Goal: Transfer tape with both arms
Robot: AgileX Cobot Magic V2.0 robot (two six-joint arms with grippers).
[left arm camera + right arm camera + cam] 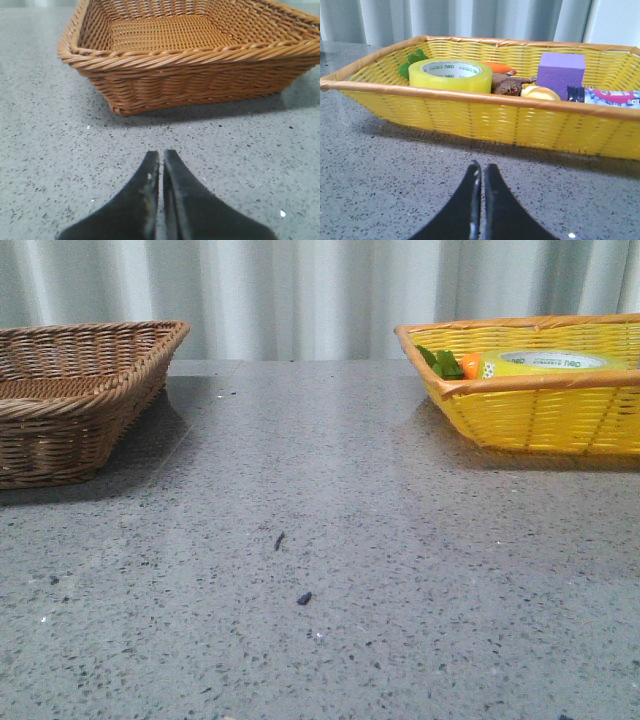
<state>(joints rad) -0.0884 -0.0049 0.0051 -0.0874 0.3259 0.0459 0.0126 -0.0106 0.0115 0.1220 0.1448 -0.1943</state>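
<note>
While both the left gripper (161, 162) and right gripper (481, 175) rest fully closed and empty, you see the tape (450, 74) lying flat inside the yellow basket (485, 120), beside the carrot (501, 67).

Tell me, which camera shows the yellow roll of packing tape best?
The right wrist view: the yellow roll of packing tape shows nearly whole inside the yellow woven basket. The front view shows only its top; the left wrist view misses it.

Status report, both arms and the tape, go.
Left gripper shut, empty, facing brown basket. Right gripper shut, empty, facing yellow basket. Tape lying flat inside yellow basket, carrot beside it. Nothing blocking.
</note>
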